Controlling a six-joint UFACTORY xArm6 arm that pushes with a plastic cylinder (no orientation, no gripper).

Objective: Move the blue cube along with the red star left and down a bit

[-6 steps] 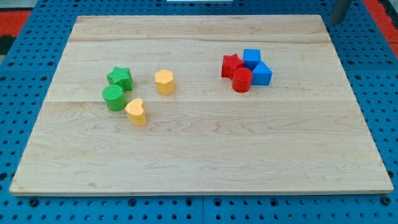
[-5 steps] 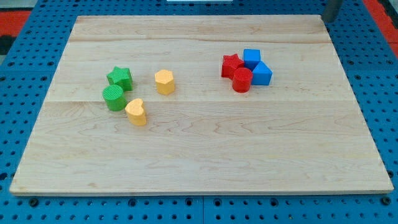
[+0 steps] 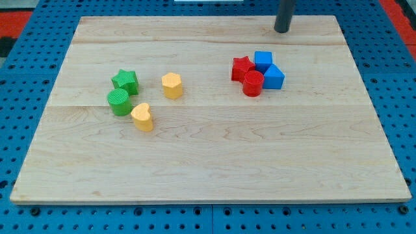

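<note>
- camera view: my tip (image 3: 281, 29) rests near the top edge of the wooden board (image 3: 208, 162), up and slightly right of the red and blue cluster, apart from it.
- no jaws here, only a bare rod, holding nothing.
- the blue cube (image 3: 262, 60) sits at the cluster's top, touching the red star (image 3: 242, 67) on its left.
- a red cylinder (image 3: 253, 84) and second blue block (image 3: 274, 77) crowd just below them.
- at the view's left: green star (image 3: 125, 80), green cylinder (image 3: 119, 102), two yellow blocks (image 3: 171, 85) (image 3: 142, 117).
</note>
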